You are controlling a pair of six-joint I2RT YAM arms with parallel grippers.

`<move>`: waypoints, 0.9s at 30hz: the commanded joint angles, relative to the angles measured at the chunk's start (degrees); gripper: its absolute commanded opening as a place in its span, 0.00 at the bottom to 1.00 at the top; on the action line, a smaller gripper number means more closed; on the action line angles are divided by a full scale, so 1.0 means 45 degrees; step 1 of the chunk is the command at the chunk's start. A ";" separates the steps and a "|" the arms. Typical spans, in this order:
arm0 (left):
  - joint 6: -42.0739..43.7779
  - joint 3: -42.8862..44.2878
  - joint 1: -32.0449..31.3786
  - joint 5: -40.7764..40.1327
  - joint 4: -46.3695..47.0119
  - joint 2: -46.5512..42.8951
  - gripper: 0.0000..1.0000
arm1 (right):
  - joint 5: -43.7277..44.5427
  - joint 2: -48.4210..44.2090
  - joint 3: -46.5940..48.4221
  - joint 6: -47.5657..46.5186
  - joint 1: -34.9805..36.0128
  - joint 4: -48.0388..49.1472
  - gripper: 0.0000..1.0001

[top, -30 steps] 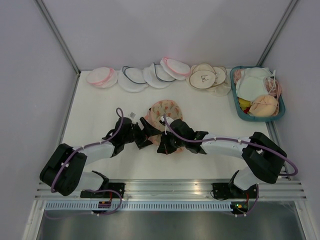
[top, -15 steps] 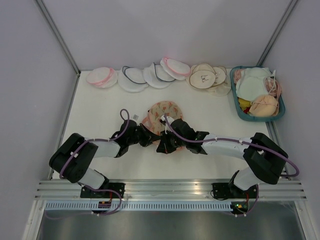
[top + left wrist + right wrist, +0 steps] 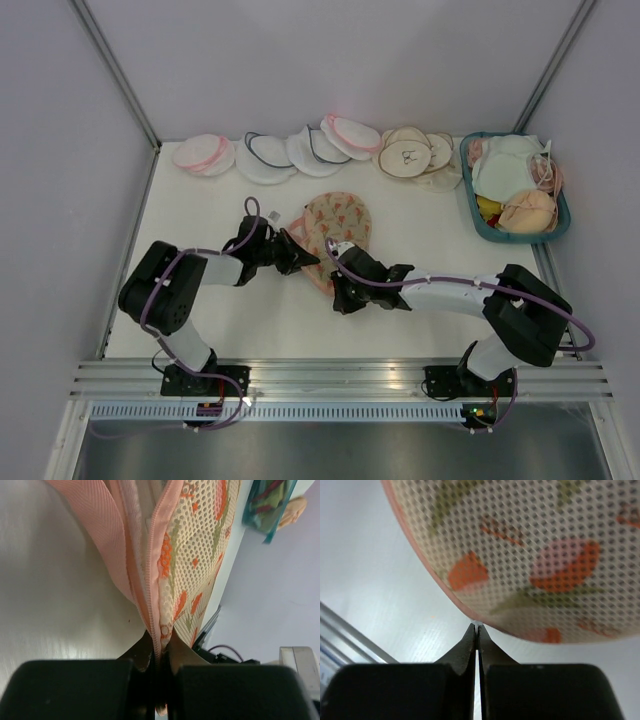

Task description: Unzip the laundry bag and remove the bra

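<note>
Since the earlier top view, the left claw [image 3: 298, 257] has gone from wide open to shut on the laundry bag [image 3: 335, 228]. The claw has stayed about where it was, and the bag now lies flatter and more of it shows.

The bag rests near the centre of the tabletop [image 3: 200, 200], with its long axis running roughly from 12 to 6 o'clock. The bra is not visible in any view and is judged to be still inside.

The left wrist view shows the pink zip trim [image 3: 159, 580] pinched edge-on between the left claw's tips at the bag's 8 o'clock side. This appears intended to anchor the fabric so the zip can be pulled against it.

The right claw [image 3: 338, 292] is closed at the bag's 6 o'clock tip. Its wrist view shows the tips meeting on a small pale bit at the pink rim. Whether that bit is the zip pull cannot be told.

The left arm lies low, folded sharply at the elbow, with the forearm pointing toward 3 o'clock. The right arm reaches low from 4 o'clock, with the forearm pointing toward 9 o'clock. Both wrists are close to the tabletop and the two claws sit near each other.

A row of round pouches [image 3: 300, 152] lines the 12 o'clock edge. A teal basket [image 3: 467, 185] of other garments stands at 2 o'clock, well apart from the bag.
</note>
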 commanded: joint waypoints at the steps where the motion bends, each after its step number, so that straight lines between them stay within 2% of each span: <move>1: 0.2163 0.1994 0.0687 0.2365 -0.0687 0.0748 0.02 | 0.2315 0.0038 0.0445 -0.0054 0.0150 -0.2667 0.01; 3: 0.2984 0.2758 0.0805 0.3299 -0.1646 0.1312 0.02 | 0.3761 0.0212 0.0737 0.0024 0.0130 -0.3236 0.00; 4: 0.3956 0.3593 0.0825 0.3518 -0.3121 0.1490 0.02 | 0.4152 0.0310 0.0835 0.0063 0.0111 -0.3684 0.00; 7: 0.5813 0.4963 0.0864 0.4280 -0.5470 0.2134 0.02 | 0.5403 0.0720 0.1167 0.0083 -0.0122 -0.4369 0.01; 9: 0.6694 0.5473 0.0981 0.4787 -0.6255 0.2350 0.02 | 0.6241 0.0954 0.1284 0.0044 -0.0260 -0.4644 0.00; 15: 0.7889 0.6256 0.1001 0.5687 -0.7644 0.3424 0.02 | 0.8451 0.1482 0.1968 0.0142 -0.0729 -0.5777 0.01; 18: 0.9293 0.7173 0.0787 0.5378 -0.9149 0.4263 0.02 | 0.9135 0.1619 0.2339 0.0064 -0.0866 -0.5954 0.01; 27: 1.0156 0.7586 0.0103 0.6000 -0.9854 0.4637 0.02 | 0.9312 0.2010 0.2769 -0.0815 -0.0905 -0.5447 0.00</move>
